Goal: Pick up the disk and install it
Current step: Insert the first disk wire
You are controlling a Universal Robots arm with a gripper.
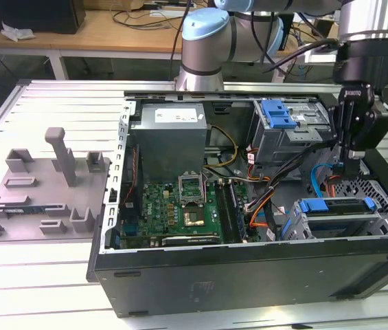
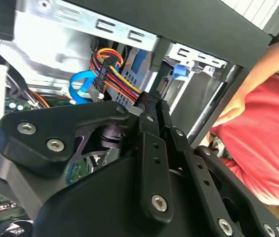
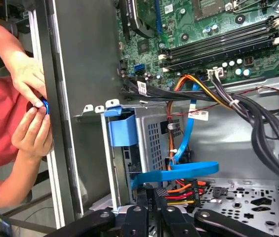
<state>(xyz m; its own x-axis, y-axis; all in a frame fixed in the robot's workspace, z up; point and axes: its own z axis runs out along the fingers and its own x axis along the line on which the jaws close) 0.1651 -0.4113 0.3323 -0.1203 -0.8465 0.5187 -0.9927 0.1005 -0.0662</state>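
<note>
Your gripper (image 1: 354, 163), jaws closed on something small, over the open black computer case (image 1: 248, 265).
Under it, pale slatted metal table (image 1: 42, 282); far behind, wooden workbench (image 1: 111, 27).

Black end effector (image 2: 154, 102), green motherboard (image 1: 173, 206), blue flat cable (image 3: 179, 173), red shirt (image 2: 272, 143), black case (image 1: 248, 265)

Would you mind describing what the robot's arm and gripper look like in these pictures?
The arm is built of thick silver-grey cylinders, with a light blue cap on a joint. Black cables loop along it toward the wrist. The gripper is matte black and angular; in the second wrist view its body shows rounded plates fastened with silver screw heads.
</note>
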